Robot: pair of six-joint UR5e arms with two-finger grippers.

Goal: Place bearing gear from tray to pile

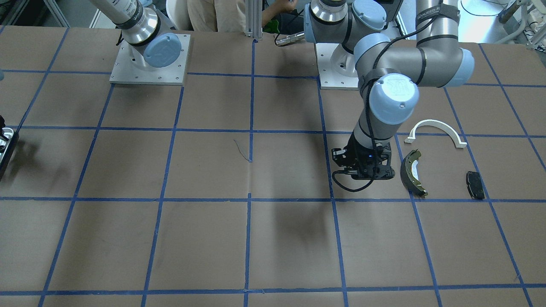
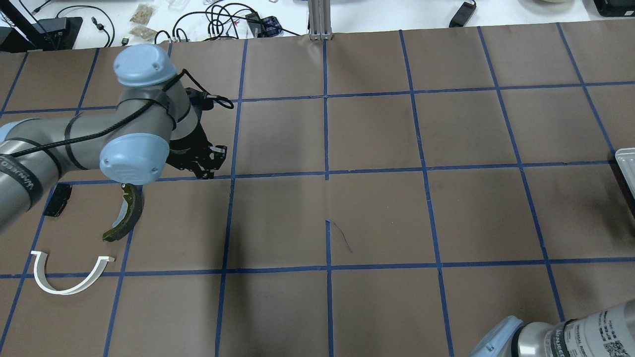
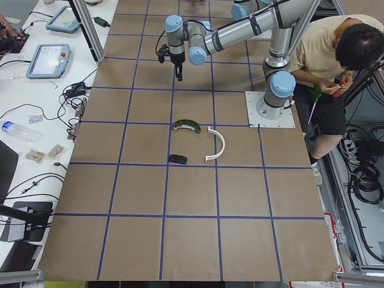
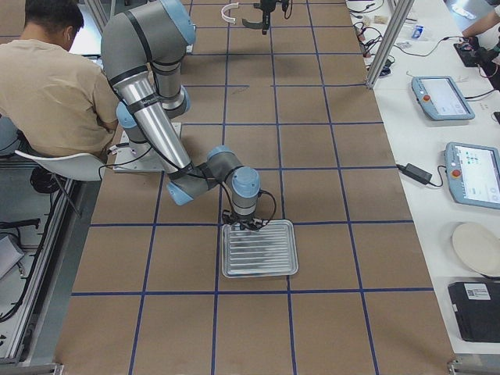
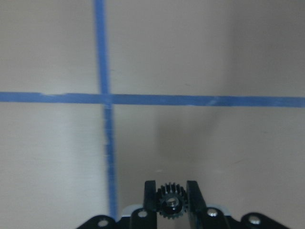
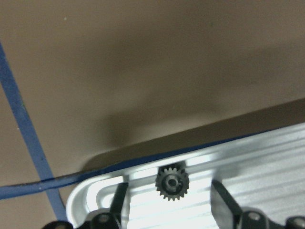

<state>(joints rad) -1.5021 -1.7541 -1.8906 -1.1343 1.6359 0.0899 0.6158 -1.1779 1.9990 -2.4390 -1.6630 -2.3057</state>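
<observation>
Robotics lab — blue-taped grid table (image 3: 192, 240), teach pendant (image 4: 441, 98), cables (image 3: 360, 183), seated operator (image 3: 336, 66).

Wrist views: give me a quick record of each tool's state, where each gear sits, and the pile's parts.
left tool: shut on held gear, off the table, beside the shoe
right tool: open, straddling tray gear without touching it
tray gear: lies flat in the tray, near its rim
pile: bracket, shoe, pad, each apart from the others
held gear: not yet set down
</observation>
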